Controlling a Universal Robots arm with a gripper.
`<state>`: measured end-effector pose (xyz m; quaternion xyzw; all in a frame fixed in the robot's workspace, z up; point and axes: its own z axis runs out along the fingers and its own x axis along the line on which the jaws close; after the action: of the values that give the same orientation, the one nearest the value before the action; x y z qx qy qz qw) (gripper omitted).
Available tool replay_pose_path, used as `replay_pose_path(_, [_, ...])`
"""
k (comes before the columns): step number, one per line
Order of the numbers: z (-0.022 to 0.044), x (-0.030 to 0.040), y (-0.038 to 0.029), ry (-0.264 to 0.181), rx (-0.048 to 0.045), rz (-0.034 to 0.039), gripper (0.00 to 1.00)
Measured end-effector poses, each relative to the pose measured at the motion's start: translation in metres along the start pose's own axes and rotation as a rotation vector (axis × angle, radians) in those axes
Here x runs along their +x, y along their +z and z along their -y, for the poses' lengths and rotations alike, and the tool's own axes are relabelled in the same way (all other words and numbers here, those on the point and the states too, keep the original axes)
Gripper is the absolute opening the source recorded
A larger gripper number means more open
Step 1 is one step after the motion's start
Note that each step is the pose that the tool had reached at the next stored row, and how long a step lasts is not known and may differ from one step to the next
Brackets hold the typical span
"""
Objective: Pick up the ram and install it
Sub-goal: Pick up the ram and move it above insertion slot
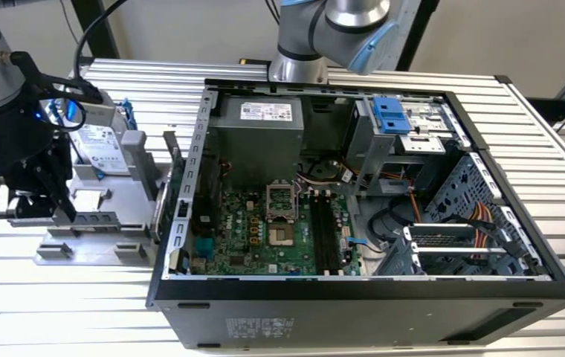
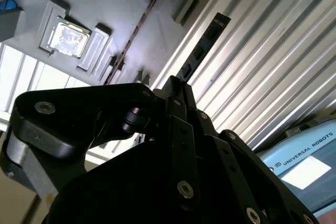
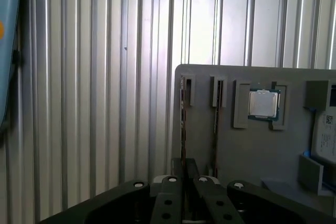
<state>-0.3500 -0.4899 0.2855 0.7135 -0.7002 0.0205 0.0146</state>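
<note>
Second wrist view: the gripper has its fingers squeezed shut on the middle of the ram.
The ram is a long, thin stick that pokes straight out from both sides of the fingers. Its long side runs the same way as the grooves in the metal table. It is by the edge of the gray tray, just beside another stick standing in a tray slot. The open computer case is near.

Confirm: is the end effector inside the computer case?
No, in the exterior view the end effector sits over the grey tray, outside the computer case.
</note>
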Motion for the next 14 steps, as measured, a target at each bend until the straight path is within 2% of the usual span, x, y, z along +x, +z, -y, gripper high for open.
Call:
replay_pose_path(2, [0.0000, 0.0000, -0.0003, 0.000, 0.0000, -0.0004, 0.00])
replay_pose_path(4, [0.0000, 0.0000, -0.0004, 0.000, -0.0002, -0.0041, 0.00])
replay_pose_path(14, [0.0000, 0.0000, -0.0012, 0.000, -0.0004, -0.0081, 0.00])
